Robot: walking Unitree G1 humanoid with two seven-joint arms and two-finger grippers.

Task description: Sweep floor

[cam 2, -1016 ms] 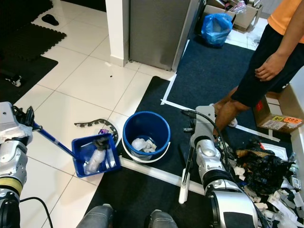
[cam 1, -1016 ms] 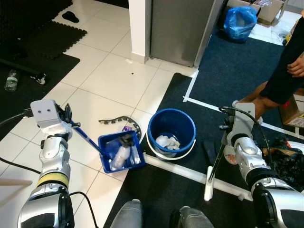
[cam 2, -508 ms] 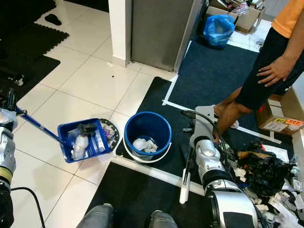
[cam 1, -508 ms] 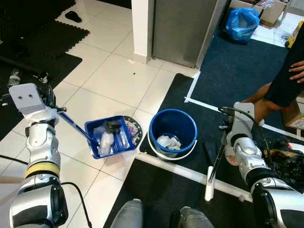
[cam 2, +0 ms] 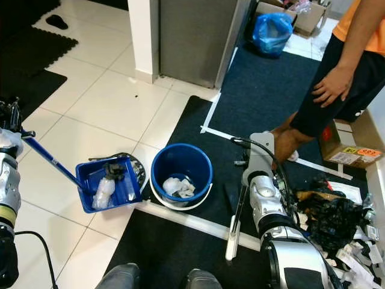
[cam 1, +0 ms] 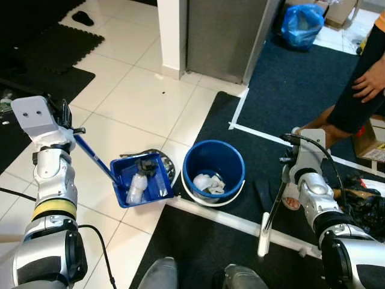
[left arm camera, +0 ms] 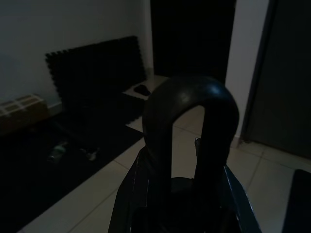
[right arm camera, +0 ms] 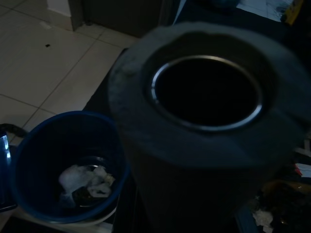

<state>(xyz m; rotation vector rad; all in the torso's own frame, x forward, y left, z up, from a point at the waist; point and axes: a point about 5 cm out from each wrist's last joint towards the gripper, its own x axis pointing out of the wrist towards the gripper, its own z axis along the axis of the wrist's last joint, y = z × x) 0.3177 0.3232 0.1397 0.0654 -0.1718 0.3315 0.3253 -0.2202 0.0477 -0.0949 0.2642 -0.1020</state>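
A blue dustpan [cam 1: 142, 179] on a long blue handle [cam 1: 91, 158] hangs tilted just left of the blue bucket [cam 1: 213, 173], over white tiles. It carries a clear plastic bottle [cam 1: 136, 188] and a dark scrap. My left gripper [cam 1: 65, 118] is shut on the handle's upper end; the handle's black loop [left arm camera: 189, 121] shows in the left wrist view. White crumpled rubbish [cam 2: 176, 186] lies in the bucket. My right gripper [cam 1: 289, 161] is shut on the broom handle [cam 1: 274, 208], whose hollow grey end [right arm camera: 206, 97] shows in the right wrist view.
A person [cam 2: 340, 90] stands at the right on the dark carpet. A heap of black rubbish [cam 2: 329, 220] lies by my right arm. A white strip [cam 1: 228, 220] runs across the floor before the bucket. A grey cabinet [cam 1: 225, 36] and a blue bag [cam 1: 299, 27] stand behind.
My left arm swung the dustpan out to the left and raised it, then brought it back a little toward the bucket. The right arm and broom stayed put. The camera shifted slightly.
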